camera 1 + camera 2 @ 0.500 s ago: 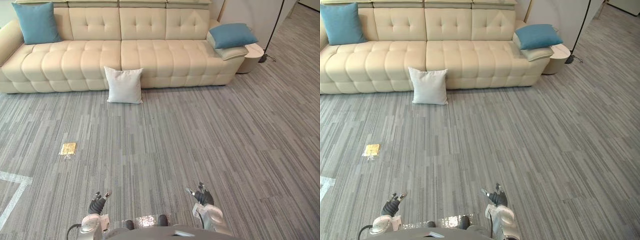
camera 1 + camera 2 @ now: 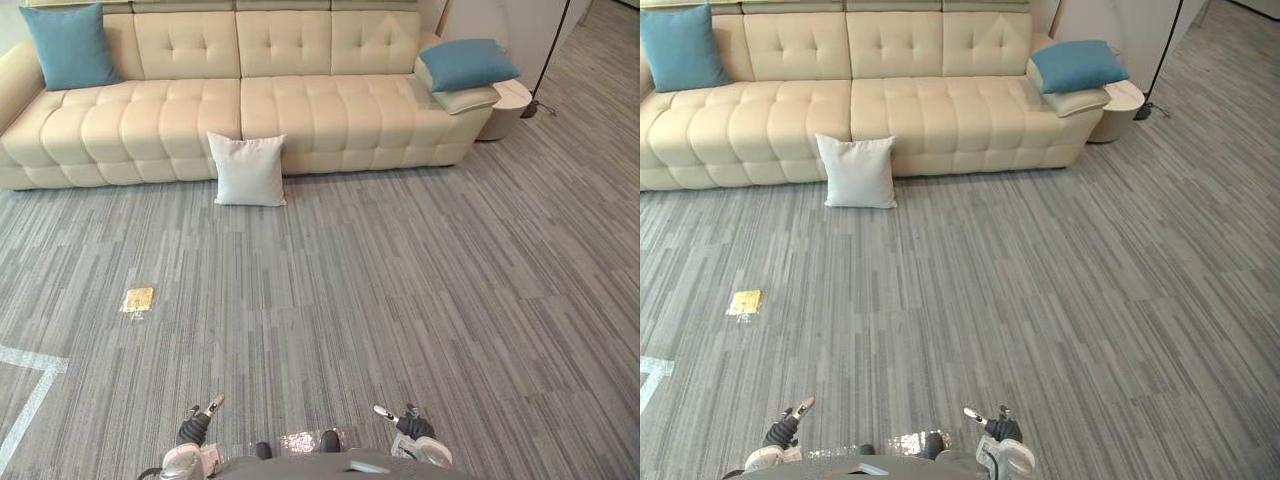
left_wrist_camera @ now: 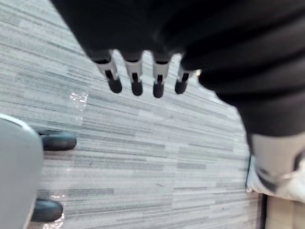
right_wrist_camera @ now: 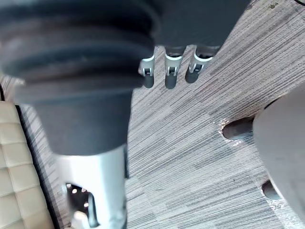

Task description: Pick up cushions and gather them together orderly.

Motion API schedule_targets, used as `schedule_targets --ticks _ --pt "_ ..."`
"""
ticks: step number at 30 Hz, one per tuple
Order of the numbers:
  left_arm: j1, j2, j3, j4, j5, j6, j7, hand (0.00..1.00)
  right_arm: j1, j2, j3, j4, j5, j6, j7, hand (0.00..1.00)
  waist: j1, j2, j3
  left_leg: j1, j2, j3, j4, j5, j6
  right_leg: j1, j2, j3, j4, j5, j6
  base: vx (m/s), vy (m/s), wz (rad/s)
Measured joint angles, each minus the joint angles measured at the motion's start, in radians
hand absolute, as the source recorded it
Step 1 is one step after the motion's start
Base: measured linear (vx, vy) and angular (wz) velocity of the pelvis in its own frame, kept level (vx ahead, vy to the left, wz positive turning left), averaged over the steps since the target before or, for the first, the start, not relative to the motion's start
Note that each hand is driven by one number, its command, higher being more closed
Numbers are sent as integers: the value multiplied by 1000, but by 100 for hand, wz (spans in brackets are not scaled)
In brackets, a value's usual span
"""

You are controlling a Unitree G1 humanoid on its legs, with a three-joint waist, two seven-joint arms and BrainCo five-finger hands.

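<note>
Item 1, upper left: left blue cushion (image 2: 70, 45), upright against the back of the sofa (image 2: 330, 110).
Item 2, left of centre: small yellow piece (image 2: 137, 298), flat on the carpet (image 2: 420, 280); not mine to gather.
Item 3, bottom edge: my left hand (image 2: 193, 430), fingers straight, holding nothing.
Item 4, centre-left: white cushion (image 2: 248, 170), standing on the carpet and leaning on the sofa front. It is nearest, so likely the first pick.
Item 5, bottom edge: my right hand (image 2: 410, 428), fingers loose, empty.
Item 6, upper right: right blue cushion (image 2: 465, 63), lying on a pale cushion (image 2: 470, 100) at the sofa's end.
Handling note: walk close first, then take the white cushion by both side edges, hands level.
</note>
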Motion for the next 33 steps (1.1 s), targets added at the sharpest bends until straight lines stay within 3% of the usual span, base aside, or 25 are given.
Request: schedule_targets --ticks 17,33 --pt "-8 0 2 28 31 2 -8 0 -10 -1 -104 73 -40 18 0 0 4 5 3 4 -6 -28 -1 0 0 22 -6 -31 0 -13 7 -34 -3 5" --pt "-19 2 -3 38 40 9 -21 0 -13 -3 -111 74 -41 35 0 0 5 6 11 10 -5 -45 -1 -6 -6 36 -7 -50 0 -21 3 1 -1 3"
